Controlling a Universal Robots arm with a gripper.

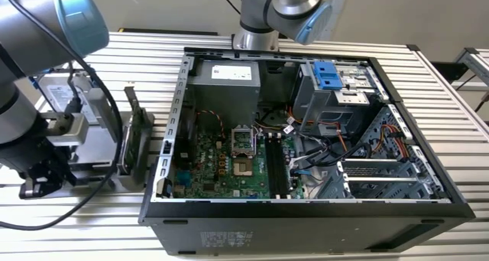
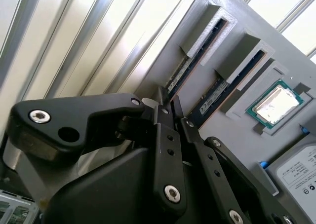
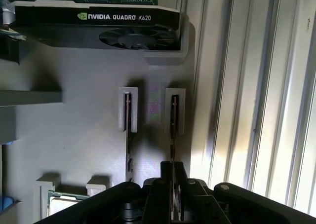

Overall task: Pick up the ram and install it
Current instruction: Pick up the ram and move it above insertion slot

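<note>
Looking first at the exterior view, the arm (image 1: 46, 129) reached down at that view's left, and the open computer case (image 1: 306, 221) lay to the right of it on the ribbed table (image 1: 443, 101). The case's long black memory slots (image 1: 279, 163) appeared unfilled. In the second wrist view the gripper (image 2: 169, 105) stood over the ram (image 2: 190, 61), a dark stick set on edge in a gray holder (image 2: 217, 135). One finger sat against each flat face, so the tool seemed clenched on the stick. A second stick (image 2: 229, 83) stood just beside it and parallel, with a processor (image 2: 274, 103) beyond that and a hard drive (image 2: 296, 172) near the holder's corner. In the first wrist view the ram's long axis ran straight out from the gap between the fingers, one end tucked into its gray bracket. The second stick was a close neighbour on one side, while bare table slats lay on the other. A graphics card (image 3: 98, 21) stood across the far end, well apart from the fingers. The freest way out looked to be straight up off the holder.
</note>
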